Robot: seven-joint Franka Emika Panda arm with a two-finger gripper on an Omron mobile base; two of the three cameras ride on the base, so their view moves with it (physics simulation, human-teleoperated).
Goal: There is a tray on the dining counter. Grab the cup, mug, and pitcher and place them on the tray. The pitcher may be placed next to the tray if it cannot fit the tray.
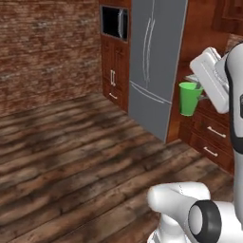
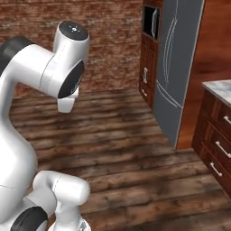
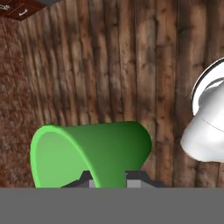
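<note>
My gripper (image 1: 199, 94) hangs in the air at the right of the left base view, shut on the bright green cup (image 1: 189, 98). The cup is held by its rim side and sits well above the floor. In the hand view the cup (image 3: 94, 151) lies across the lower middle, its open mouth to the left, with my gripper (image 3: 109, 180) clamped on its wall. The tray, the dining counter, the mug and the pitcher are out of view.
A grey fridge (image 1: 156, 61) stands ahead, with a built-in microwave (image 1: 114, 23) in wood cabinets to its left. A marble worktop (image 2: 219, 89) over wood drawers (image 1: 213, 135) is at the right. A brick wall (image 1: 47, 47) backs the wide plank floor (image 1: 71, 156).
</note>
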